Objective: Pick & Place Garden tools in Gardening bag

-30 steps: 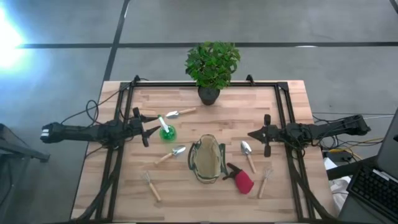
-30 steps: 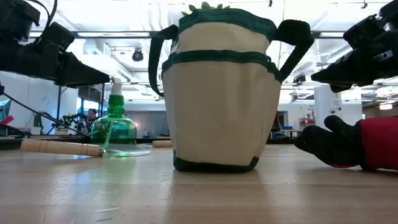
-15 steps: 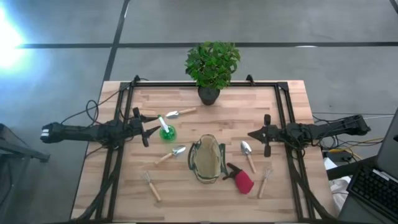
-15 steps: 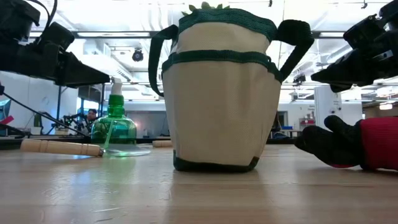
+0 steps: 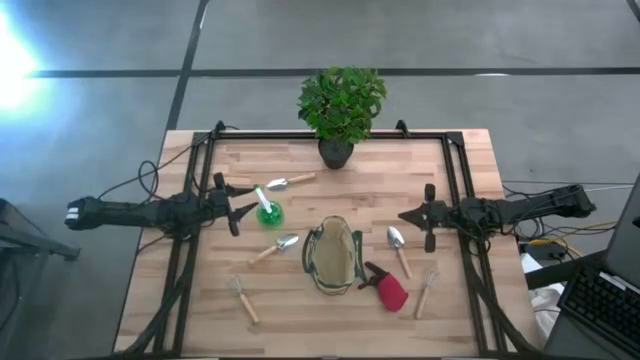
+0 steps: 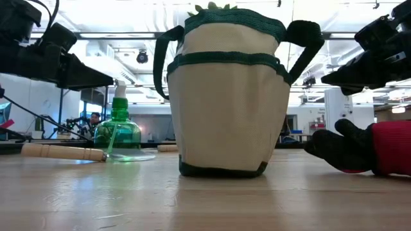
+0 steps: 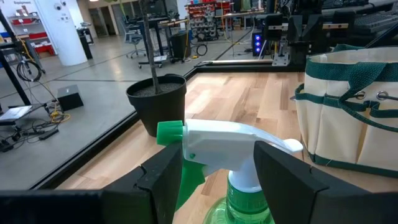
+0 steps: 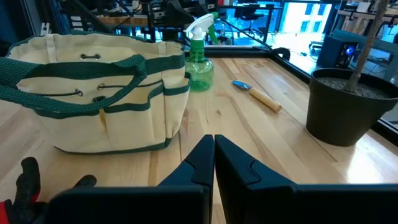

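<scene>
The khaki gardening bag (image 5: 333,256) stands upright on its base mid-table, mouth up. A green spray bottle (image 5: 268,212) stands to its far left. Wooden-handled trowels (image 5: 290,181) (image 5: 273,248) (image 5: 398,248) and forks (image 5: 243,298) (image 5: 425,292) lie flat around the bag. A red-and-black glove (image 5: 388,288) lies at its near right. My left gripper (image 5: 238,208) hangs open above the table just left of the bottle, whose white spray head (image 7: 230,140) shows past the fingers. My right gripper (image 5: 405,215) hangs shut to the right of the bag, holding nothing.
A leafy plant in a dark pot (image 5: 336,152) stands at the far edge, in the middle. A black frame rail (image 5: 330,136) runs around the table. Bare wood lies along the near edge in front of the bag (image 6: 228,96).
</scene>
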Motion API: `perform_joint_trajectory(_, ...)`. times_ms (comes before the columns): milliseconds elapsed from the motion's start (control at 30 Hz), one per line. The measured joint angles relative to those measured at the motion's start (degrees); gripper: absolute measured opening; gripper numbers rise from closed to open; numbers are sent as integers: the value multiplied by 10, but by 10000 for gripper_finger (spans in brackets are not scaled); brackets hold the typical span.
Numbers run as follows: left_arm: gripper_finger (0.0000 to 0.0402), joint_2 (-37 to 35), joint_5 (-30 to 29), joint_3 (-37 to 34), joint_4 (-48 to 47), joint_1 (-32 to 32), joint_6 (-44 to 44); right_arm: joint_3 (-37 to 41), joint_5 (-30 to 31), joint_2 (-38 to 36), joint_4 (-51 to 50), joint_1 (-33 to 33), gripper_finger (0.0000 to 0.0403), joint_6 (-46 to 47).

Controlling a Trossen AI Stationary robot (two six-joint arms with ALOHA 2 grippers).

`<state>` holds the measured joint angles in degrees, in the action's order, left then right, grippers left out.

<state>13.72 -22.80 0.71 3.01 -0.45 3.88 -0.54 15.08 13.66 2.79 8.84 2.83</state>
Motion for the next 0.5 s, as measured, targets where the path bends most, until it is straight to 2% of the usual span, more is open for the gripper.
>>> perform_joint_trajectory(500,202,0,0,0,0,0,0,0,0,0,23,0,9,-14)
